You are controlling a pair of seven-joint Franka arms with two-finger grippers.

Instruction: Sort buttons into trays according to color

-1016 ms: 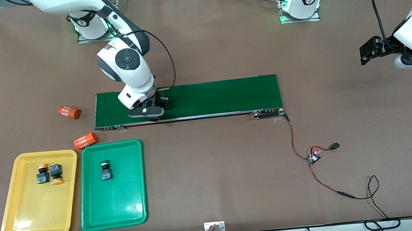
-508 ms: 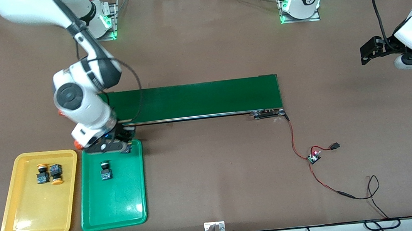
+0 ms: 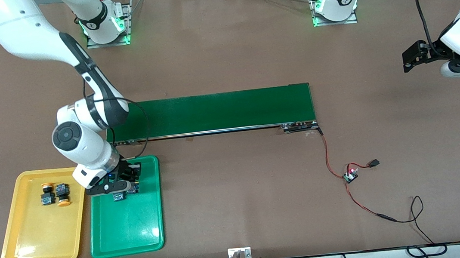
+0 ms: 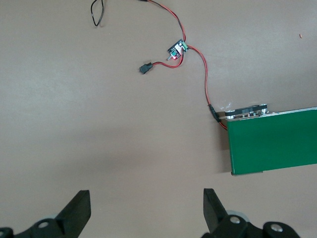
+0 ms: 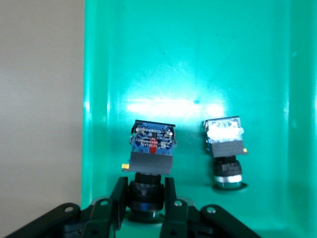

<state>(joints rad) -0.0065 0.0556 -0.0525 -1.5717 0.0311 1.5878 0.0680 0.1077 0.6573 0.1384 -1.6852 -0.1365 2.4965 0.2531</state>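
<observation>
Transit is over — your right gripper [image 5: 143,198] has come off the conveyor belt [image 3: 211,113] and, clamped on the last button [image 5: 150,158], hangs low over the green tray [image 3: 128,227] near its belt-side edge, just beside the green button [image 5: 225,144] already there; both orange ones [image 3: 54,194] sit in the yellow tray [image 3: 31,247], so you only have the release left, while the left gripper [image 4: 143,210] waits open over bare table.

Brown table [image 3: 225,51] carrying a long dark-green conveyor belt [image 3: 219,111] that lies lengthwise between the two ends of the table. A small black motor unit [image 3: 299,126] sits at the belt's corner toward the left arm's end, on the edge nearer the front camera. From it a red wire [image 3: 326,157] runs to a small circuit board [image 3: 350,174] with a lit red lamp, nearer the front camera than the belt. A black connector [image 3: 373,163] lies just beside the board; a black cable loop [image 3: 414,207] lies nearer the camera.
</observation>
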